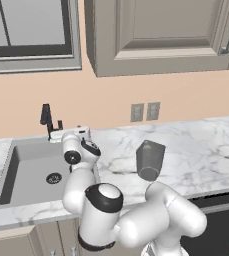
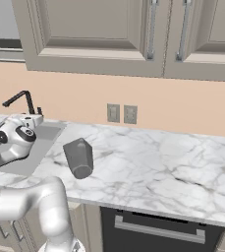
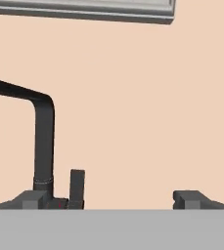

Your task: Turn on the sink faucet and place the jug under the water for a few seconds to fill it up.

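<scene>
Black tap: the sink faucet (image 3: 44,146) stands upright at the back rim of the sink (image 1: 16,172), spout arm reaching out over the basin.
Lever: small upright tab (image 3: 77,188) just beside the spout base, its long axis vertical.
Fingers: the gripper (image 3: 108,199) is spread wide, holding nothing; the lever sits just inside the left fingertip (image 3: 33,199).
Next move, likely: shift so the lever centres between the tips.
Jug: the jug (image 1: 150,160), dark grey and faceted, rests on the marble counter (image 1: 206,145) right of the sink, well apart from the gripper.

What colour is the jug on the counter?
Dark grey; the jug shows best in the right base view, on white marble.
</scene>
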